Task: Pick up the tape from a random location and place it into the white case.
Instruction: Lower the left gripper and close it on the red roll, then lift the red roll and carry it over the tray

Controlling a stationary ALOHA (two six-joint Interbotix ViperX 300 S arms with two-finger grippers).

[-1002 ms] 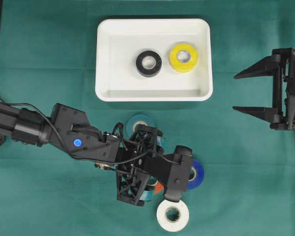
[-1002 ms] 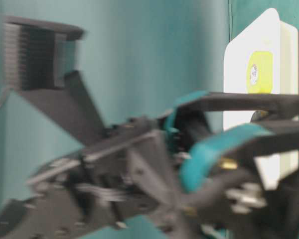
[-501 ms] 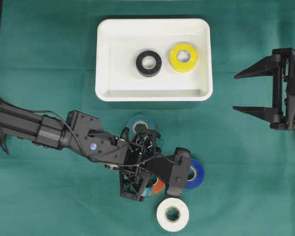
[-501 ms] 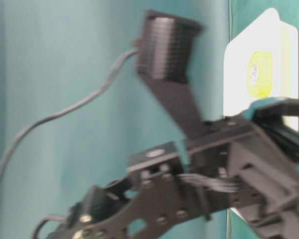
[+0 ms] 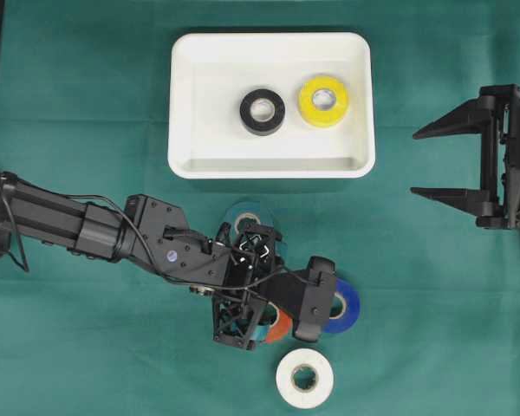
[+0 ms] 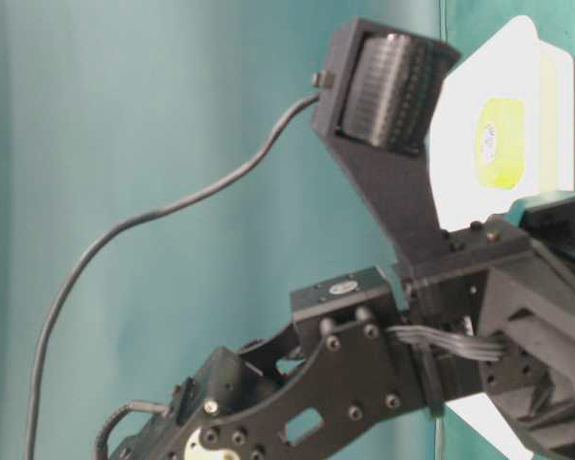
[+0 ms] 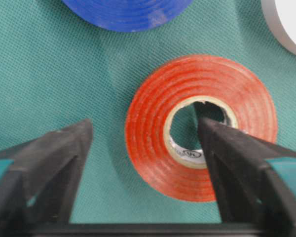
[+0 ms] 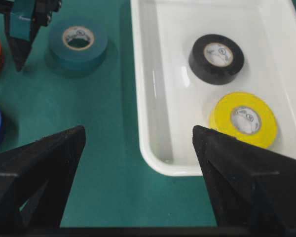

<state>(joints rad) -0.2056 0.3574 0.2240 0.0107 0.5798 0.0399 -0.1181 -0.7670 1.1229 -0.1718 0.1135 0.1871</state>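
- The tabletop (image 5: 87, 113) is covered with a dark green cloth with soft folds; nothing of the room beyond the cloth can be seen.
- The left pincer (image 7: 145, 148) points down at the cloth, close above the red tape (image 7: 202, 126).
- This tape is a flat roll of red-orange colour with a pale inner core, lying on its side on the cloth.
- One finger of the left pincer stands inside the hole of the roll, the other finger stands outside the roll on the cloth, so one wall of the ring is between them.
- The jaws are partly open; a gap shows between the outer finger and the roll, and I cannot tell if the inner finger touches the core.
- Just beyond the fingertips lies a blue tape (image 7: 126, 12), and a white tape (image 5: 304, 378) lies to one side of it.
- A teal tape (image 5: 243, 215) lies behind the left pincer, half hidden by the wrist, between it and the white case (image 5: 191, 104).
- The white case is well apart from the left pincer; it holds a black tape (image 5: 262, 112) and a yellow tape (image 5: 323, 100), side by side.
- The right pincer (image 5: 429, 162) hangs wide open and holds nothing, beside the short end of the case.
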